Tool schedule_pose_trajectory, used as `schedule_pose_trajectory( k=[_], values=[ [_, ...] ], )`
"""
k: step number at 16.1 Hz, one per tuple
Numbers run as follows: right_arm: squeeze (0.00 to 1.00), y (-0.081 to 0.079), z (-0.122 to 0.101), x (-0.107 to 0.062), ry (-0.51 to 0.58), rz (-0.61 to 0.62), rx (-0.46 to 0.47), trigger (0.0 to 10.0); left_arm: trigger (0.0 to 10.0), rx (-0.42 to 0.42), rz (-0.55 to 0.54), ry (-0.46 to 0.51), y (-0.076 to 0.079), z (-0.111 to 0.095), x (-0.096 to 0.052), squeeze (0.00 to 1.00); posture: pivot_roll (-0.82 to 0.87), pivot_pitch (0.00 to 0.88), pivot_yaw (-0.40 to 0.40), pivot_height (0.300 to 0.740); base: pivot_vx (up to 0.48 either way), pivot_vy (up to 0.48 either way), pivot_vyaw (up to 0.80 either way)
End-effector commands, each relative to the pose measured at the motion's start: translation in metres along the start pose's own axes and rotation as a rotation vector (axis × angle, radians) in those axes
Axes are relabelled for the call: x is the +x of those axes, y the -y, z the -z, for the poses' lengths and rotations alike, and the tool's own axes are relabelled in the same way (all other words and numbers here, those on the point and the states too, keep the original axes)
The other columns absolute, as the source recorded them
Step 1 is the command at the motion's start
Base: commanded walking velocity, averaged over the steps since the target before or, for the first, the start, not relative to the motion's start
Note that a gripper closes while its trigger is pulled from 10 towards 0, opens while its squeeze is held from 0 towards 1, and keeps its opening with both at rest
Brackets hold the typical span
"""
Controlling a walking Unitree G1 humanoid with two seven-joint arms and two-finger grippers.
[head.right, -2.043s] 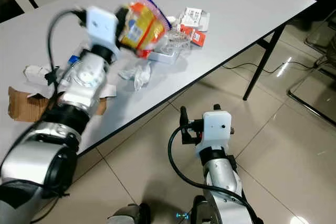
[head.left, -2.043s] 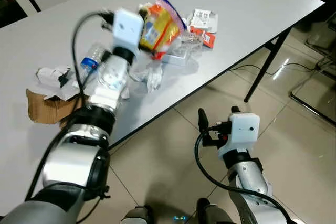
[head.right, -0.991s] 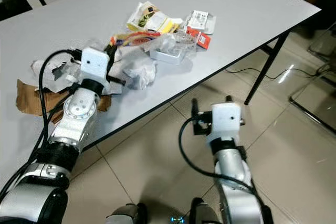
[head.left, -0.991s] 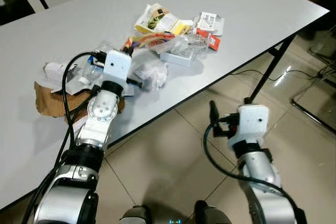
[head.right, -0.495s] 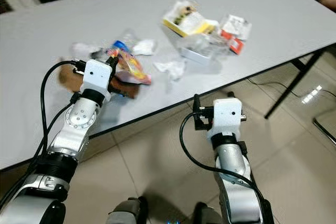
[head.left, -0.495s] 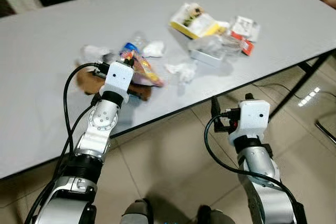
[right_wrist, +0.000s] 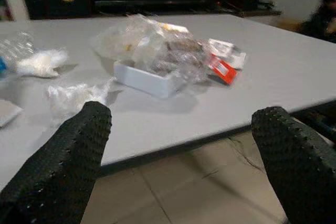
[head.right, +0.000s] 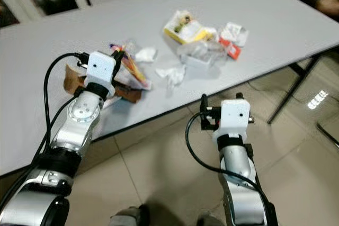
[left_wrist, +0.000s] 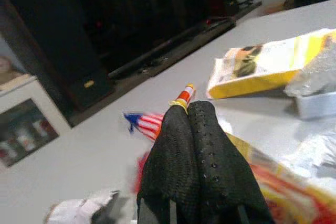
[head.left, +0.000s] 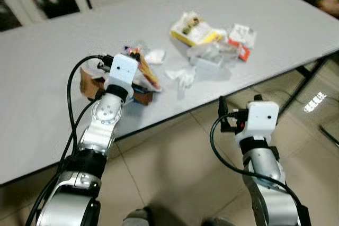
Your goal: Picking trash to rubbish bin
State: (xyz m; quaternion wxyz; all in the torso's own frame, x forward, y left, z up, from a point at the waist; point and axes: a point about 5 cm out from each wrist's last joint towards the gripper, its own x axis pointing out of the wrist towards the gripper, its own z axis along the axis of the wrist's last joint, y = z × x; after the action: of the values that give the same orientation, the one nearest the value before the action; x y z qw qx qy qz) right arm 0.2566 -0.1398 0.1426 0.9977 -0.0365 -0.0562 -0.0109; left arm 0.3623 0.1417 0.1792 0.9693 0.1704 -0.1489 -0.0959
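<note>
A colourful snack wrapper (head.left: 146, 73), striped red, yellow and blue, hangs over the grey table (head.left: 47, 67) near its front edge. My left gripper (left_wrist: 188, 109) is shut on it, and the wrapper's tip pokes out past the black fingertips. Under the wrapper lies a piece of brown cardboard (head.left: 91, 85). My right gripper (right_wrist: 184, 114) is open with nothing between its fingers. It is held above and in front of the table's edge, over the tiled floor (head.left: 175, 173), facing the trash pile.
More trash lies on the table: a yellow packet (head.left: 193, 29), a white tray under clear plastic (head.left: 212, 61), a red and white packet (head.left: 242, 38) and crumpled tissues (head.left: 181, 77). A black table leg (head.left: 306, 73) stands at the right.
The view has swung as the robot moved. My left gripper came down with the wrapper from high over the pile to just above the cardboard. The right arm rose a little.
</note>
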Motion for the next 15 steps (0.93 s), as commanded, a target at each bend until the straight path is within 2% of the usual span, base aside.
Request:
schedule_pose_trajectory(
  k=[1,5,8,9,12,15],
  values=[
    [0.0,0.001,0.001,-0.001,0.001,0.015,-0.003,10.0,0.0,0.0,0.011,-0.017,0.001,0.002,0.0,0.0,0.15,0.145,0.064,0.74,0.461,0.0,0.0],
    [0.0,0.001,-0.001,0.0,0.007,0.023,-0.037,10.0,0.0,0.001,0.019,-0.022,0.0,0.003,0.0,0.0,0.15,0.152,0.067,0.74,0.462,0.0,0.0],
    [0.0,0.013,-0.002,0.003,-0.002,0.064,-0.092,10.0,0.0,0.0,0.022,-0.022,0.0,0.002,0.0,0.0,0.15,0.159,0.07,0.74,0.465,0.0,0.0],
    [0.0,0.024,-0.005,0.005,-0.006,0.089,-0.154,10.0,0.0,0.0,0.025,-0.024,0.001,0.002,-0.001,0.0,0.15,0.164,0.072,0.74,0.409,0.0,0.0],
    [0.0,0.037,-0.011,0.008,-0.004,0.123,-0.201,10.0,0.0,0.001,0.031,-0.019,0.0,0.002,-0.002,0.0,0.15,0.174,0.074,0.74,0.0,0.0,0.0],
    [0.0,0.044,-0.013,0.007,-0.005,0.121,-0.202,10.0,0.0,0.006,0.036,-0.017,0.0,0.001,-0.002,0.0,0.16,0.181,0.076,0.74,0.0,0.0,0.0]
  ],
)
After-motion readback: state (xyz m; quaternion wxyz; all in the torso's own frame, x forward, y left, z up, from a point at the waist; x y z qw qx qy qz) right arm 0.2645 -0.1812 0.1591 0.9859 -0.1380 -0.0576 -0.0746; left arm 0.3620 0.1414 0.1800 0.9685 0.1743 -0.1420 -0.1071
